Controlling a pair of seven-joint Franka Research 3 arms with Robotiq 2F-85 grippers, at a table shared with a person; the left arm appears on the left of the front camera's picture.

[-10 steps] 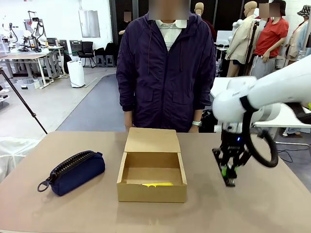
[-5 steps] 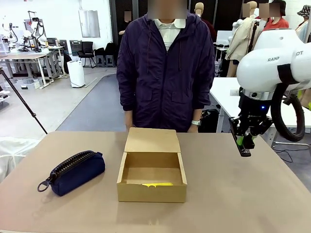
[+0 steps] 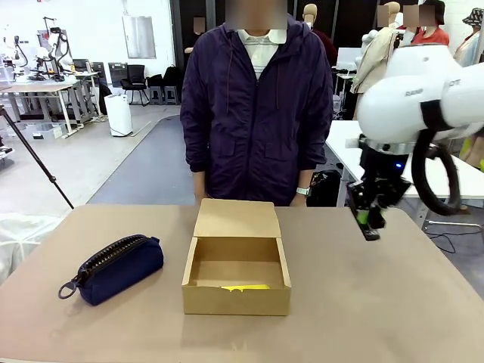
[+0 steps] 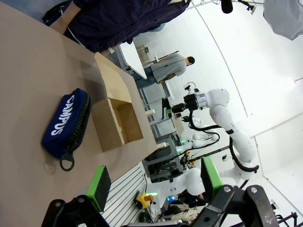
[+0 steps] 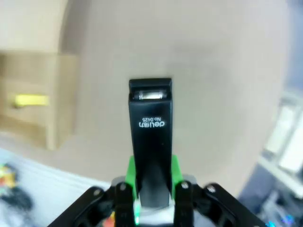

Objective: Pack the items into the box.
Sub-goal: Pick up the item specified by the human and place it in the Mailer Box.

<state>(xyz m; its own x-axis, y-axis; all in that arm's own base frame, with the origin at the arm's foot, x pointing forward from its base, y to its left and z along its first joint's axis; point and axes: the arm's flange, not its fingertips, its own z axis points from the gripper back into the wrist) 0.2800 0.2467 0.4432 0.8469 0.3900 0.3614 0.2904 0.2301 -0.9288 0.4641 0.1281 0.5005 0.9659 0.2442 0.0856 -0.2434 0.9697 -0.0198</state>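
My left claw (image 4: pixel 154 182) stands wide open with nothing between its green pads, off to the left of the shallow tan cardboard box with the hinged flap lid (image 3: pixel 236 301). Left of that box on the brown worktop (image 3: pixel 363 310) lies the navy zipped fabric pouch with a ring pull (image 3: pixel 113 268), no part of the packing; white letters on its side read "CAMPUS". Inside the box, against its near wall, the slim yellow pen-like tool (image 3: pixel 246 287) is already down. Right of the box and well above the worktop, my right claw (image 3: pixel 368 221) is clamped on the black desk stapler (image 5: pixel 150 123), which is held roughly level. I grip it by one end only, so most of its length juts past my pads. I judge that a quick swing toward the box could make it pivot or slide out. Coming in low, its nose could catch the box's right wall and shove the light cardboard, or it could land on the yellow tool. White print on the stapler reads "deli" and "No.0425".
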